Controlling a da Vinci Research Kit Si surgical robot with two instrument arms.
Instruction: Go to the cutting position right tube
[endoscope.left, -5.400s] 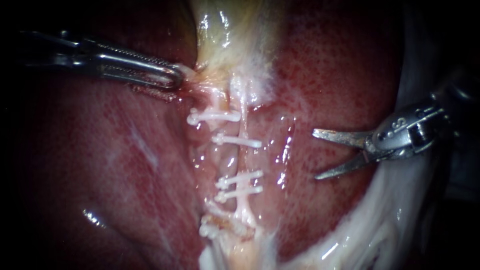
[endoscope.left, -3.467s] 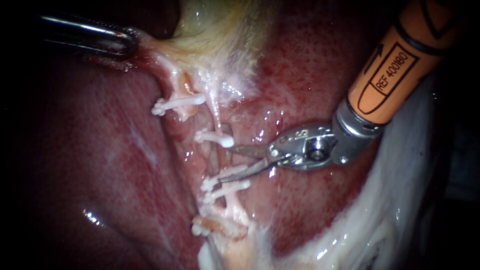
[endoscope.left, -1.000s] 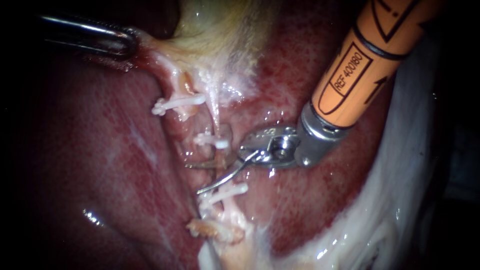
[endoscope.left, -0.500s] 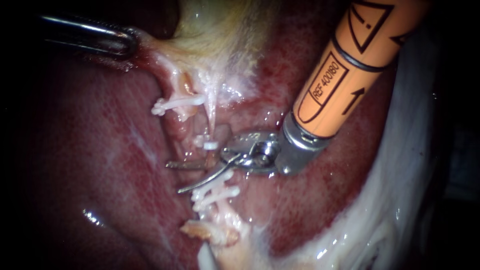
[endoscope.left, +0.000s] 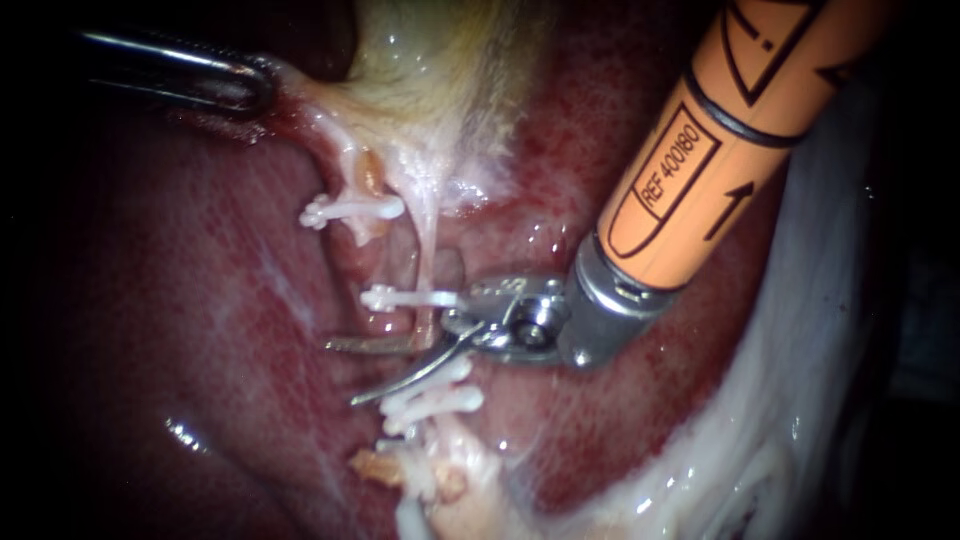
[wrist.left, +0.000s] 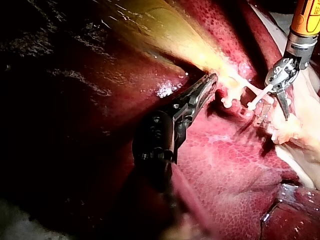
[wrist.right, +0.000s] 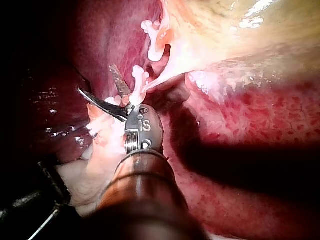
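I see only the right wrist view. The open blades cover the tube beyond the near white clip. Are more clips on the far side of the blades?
Observer: Yes. The endoscope view shows two white plastic clips close together on the thin pale tube, just past the open silver blades of the right instrument.
Operator: And the left instrument? I cannot see it.
Observer: The dark slender left instrument has its jaws shut on pale tissue beside the yellowish gallbladder.
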